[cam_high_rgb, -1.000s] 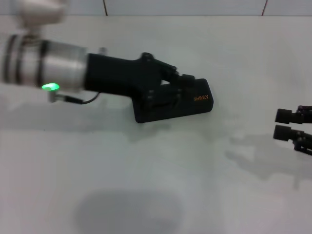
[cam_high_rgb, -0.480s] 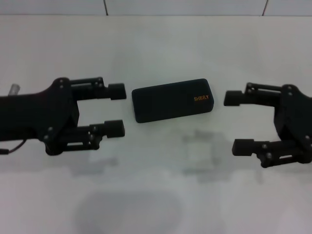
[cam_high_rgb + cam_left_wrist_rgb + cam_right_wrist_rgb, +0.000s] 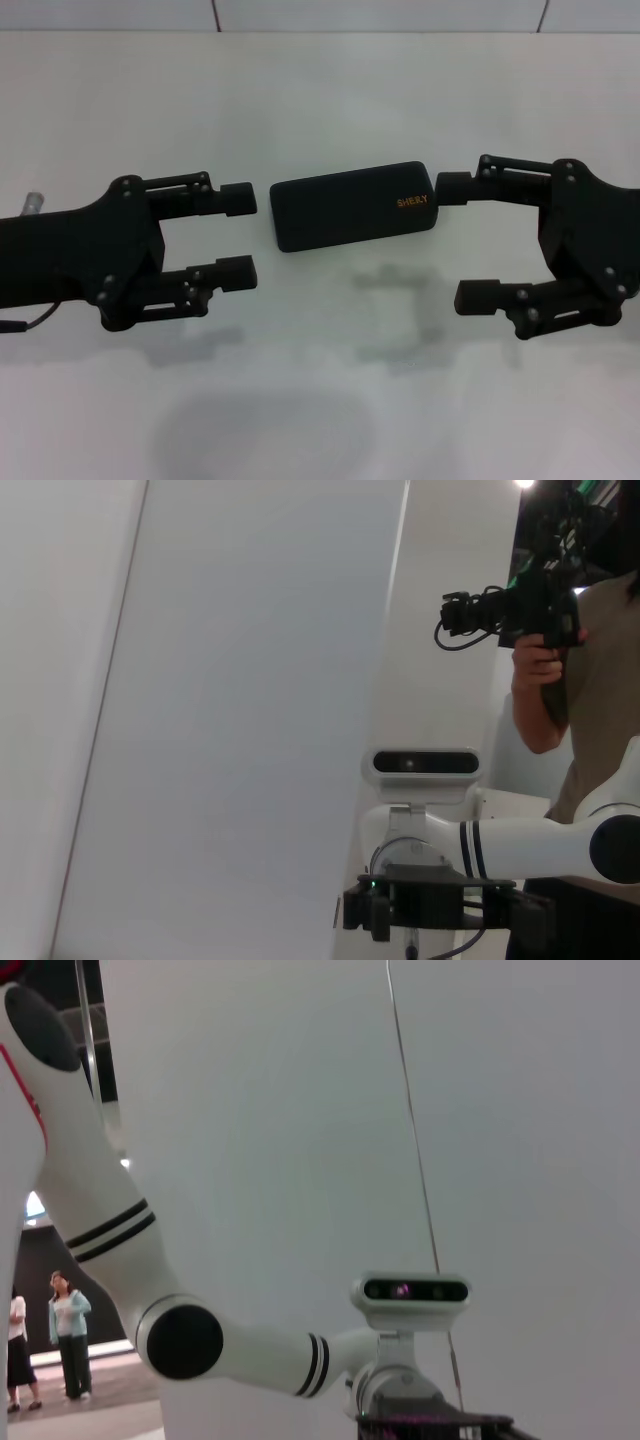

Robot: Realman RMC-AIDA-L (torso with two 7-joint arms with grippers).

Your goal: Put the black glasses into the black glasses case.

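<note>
Head view: the closed, matte black glasses case [image 3: 352,206], rounded at its corners, is flanked by the left gripper [image 3: 236,235] at 9 o'clock and the right gripper [image 3: 466,243] at 3 o'clock, both spread wide, nothing held. Wrist views: white wall, the robot's arms and people in the background are shown.

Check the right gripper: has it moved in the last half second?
Yes. In the head view the right gripper has shifted toward the black glasses case, which has not moved; its upper finger now reaches the case's lettered end.
</note>
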